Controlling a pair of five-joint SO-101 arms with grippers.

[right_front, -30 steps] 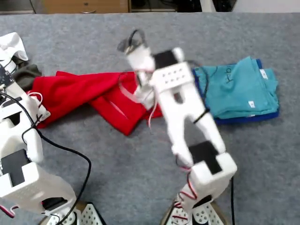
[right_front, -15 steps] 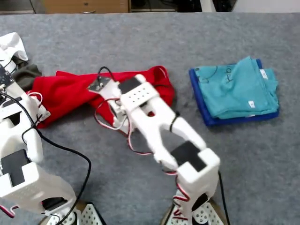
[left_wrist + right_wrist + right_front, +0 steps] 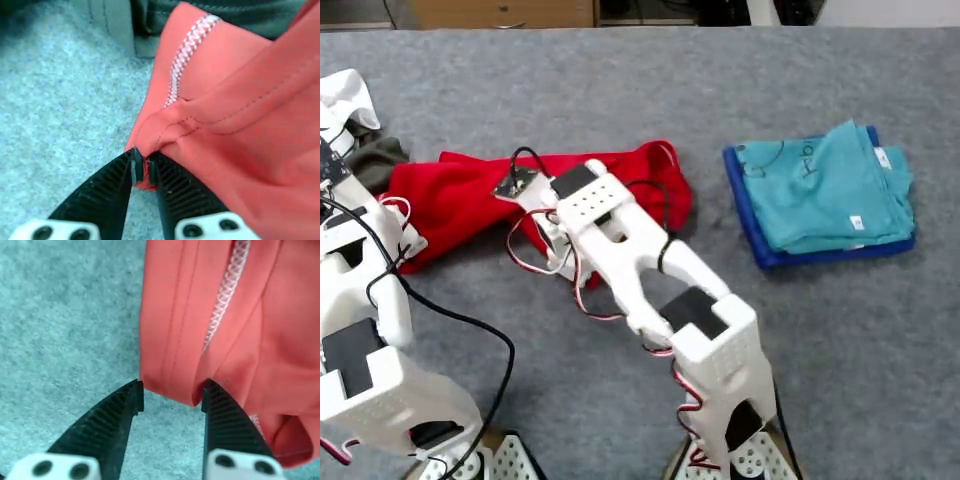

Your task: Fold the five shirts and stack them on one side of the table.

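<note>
1. The red shirt (image 3: 460, 195) lies stretched in a long band on the grey surface (image 3: 740, 80).
2. The left gripper (image 3: 141, 170) has its fingers clamped on the red shirt's hem, at the end beside the olive shirt (image 3: 375, 155).
3. The right gripper (image 3: 172, 390) is low at the red shirt's middle, fingers apart with a fold of its edge between them.
4. A folded teal shirt (image 3: 825, 190) rests on a folded blue shirt (image 3: 745, 215), well apart from the red shirt's other end.
5. A white shirt (image 3: 345, 95) lies bunched just past the olive one.
</note>
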